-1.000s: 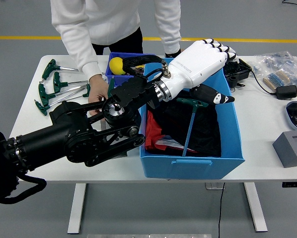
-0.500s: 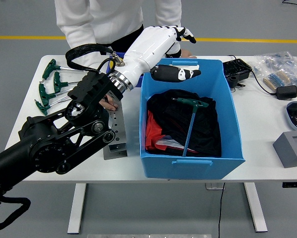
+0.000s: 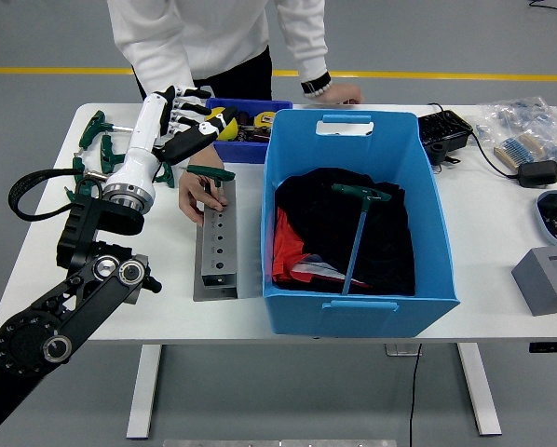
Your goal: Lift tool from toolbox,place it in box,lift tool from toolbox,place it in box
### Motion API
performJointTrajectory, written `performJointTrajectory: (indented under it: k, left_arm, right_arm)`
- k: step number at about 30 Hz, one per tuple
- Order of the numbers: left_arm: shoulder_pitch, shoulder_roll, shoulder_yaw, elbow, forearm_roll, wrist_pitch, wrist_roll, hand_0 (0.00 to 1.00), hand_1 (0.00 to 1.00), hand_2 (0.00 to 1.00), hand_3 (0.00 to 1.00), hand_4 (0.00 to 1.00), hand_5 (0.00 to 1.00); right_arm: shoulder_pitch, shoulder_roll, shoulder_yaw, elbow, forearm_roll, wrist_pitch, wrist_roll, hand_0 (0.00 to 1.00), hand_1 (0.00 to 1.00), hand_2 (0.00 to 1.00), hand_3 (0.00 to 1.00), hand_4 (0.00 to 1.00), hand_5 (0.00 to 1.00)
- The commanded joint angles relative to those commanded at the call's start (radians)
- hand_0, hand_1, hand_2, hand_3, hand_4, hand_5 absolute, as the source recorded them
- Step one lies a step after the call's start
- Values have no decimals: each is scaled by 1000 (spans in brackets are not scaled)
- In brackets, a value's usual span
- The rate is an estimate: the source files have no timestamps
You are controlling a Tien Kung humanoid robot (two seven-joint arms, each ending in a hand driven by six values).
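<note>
Hovering over the bench's (image 3: 64, 200) left end — that's my left hand (image 3: 171, 126), fingers spread loose, holding nothing.

— Where's the tool you're after?

— One green T-handle hex key (image 3: 357, 233) lies in the blue box (image 3: 360, 303), well off to my hand's right, on dark cloth. The next one (image 3: 210, 176) stands just below and right of my fingers, its shaft in the grey metal holder block (image 3: 216, 250). A person's hand (image 3: 200, 194) is on it.

— Which way does it run?

— Its crossbar runs left to right just below my fingertips; the shaft points down toward the near edge.

— And your right hand?

— Not visible. My left is plainly nearer, I judge.
</note>
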Motion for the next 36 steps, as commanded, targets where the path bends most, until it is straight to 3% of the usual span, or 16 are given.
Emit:
performJointTrajectory:
  k: [4, 6, 7, 10, 16, 18, 19, 24, 25, 30, 31, 36]
  left_arm:
    - [51, -1, -25, -19, -159, 28, -5, 322, 452, 563, 605, 816, 571]
    - [62, 2, -33, -21, -150, 28, -13, 322, 452, 563, 605, 816, 571]
    - [66, 4, -36, -22, -127, 28, -15, 342, 487, 578, 618, 881, 563]
    - [83, 5, -45, -28, -34, 25, -6, 342, 487, 578, 618, 881, 563]
    - [125, -6, -49, -32, -114, 44, 11, 314, 436, 552, 616, 868, 566]
    - [138, -7, -46, -33, -170, 46, 14, 314, 436, 552, 616, 868, 566]
    - [144, -8, -43, -34, -208, 47, 10, 286, 409, 563, 653, 814, 613]
    - [166, -4, -28, -36, -410, 43, -11, 286, 409, 563, 653, 814, 613]
    - [168, -3, -24, -34, -454, 38, -14, 280, 411, 596, 749, 789, 701]
    - [169, -3, -14, -22, -654, 25, -42, 280, 411, 596, 749, 789, 701]
    - [168, -2, -11, -20, -681, 22, -50, 280, 412, 625, 802, 782, 736]
    - [154, 2, 6, -7, -800, 9, -78, 280, 412, 625, 802, 782, 736]
  right_arm:
    - [-2, 2, -15, 0, 9, -1, 2, 691, 648, 725, 591, 836, 762]
    - [-2, 3, -21, 0, 15, -1, 3, 691, 648, 725, 591, 836, 762]
    - [-3, 3, -24, 0, 18, -1, 3, 690, 648, 725, 590, 835, 762]
    - [-4, 3, -26, 0, 20, -1, 3, 690, 648, 725, 590, 835, 762]
    - [-8, 5, -24, 0, 20, -2, 2, 691, 648, 725, 589, 834, 761]
    - [-9, 6, -23, 0, 20, -2, 2, 691, 648, 725, 589, 834, 761]
    - [-9, 6, -25, 0, 21, -2, 2, 689, 647, 724, 588, 833, 760]
    - [-12, 7, -36, 0, 29, -3, 3, 689, 647, 724, 588, 833, 760]
    - [-13, 7, -39, 0, 31, -3, 3, 689, 647, 725, 588, 833, 758]
    - [-15, 7, -50, 0, 36, -3, 4, 689, 647, 725, 588, 833, 758]
    - [-15, 7, -50, 0, 36, -3, 4, 687, 647, 725, 588, 833, 759]
    - [-17, 8, -47, 0, 32, -4, 2, 687, 647, 725, 588, 833, 759]
